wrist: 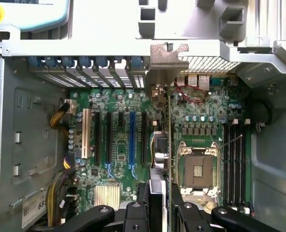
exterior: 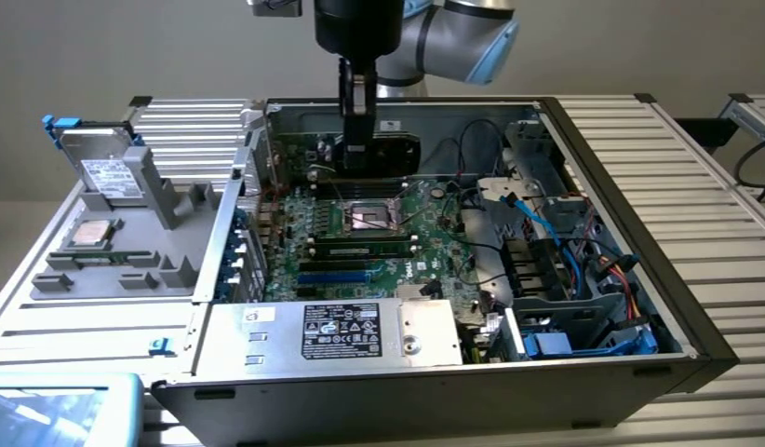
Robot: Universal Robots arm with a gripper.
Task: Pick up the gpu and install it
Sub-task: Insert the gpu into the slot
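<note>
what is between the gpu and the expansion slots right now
Nothing visible. The gripper holds the gpu upright over the motherboard, and the expansion slots lie bare, with no card or cable across them.

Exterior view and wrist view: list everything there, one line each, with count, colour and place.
table: one, silver slats, under everything
computer case: one, black and grey, open on the table
motherboard: one, green, inside the case
processor socket: one, silver, mid-motherboard
expansion slots: several, black, blue and white, side by side on the motherboard
power supply: one, silver with a label, at the case's near edge
tray: one, grey, at the exterior view's left of the case
drive: one, silver with a white label, on the tray
gpu: one, black, upright over the motherboard
gripper: one, black, closed on the gpu
arm: one, grey and blue, above the case
</note>
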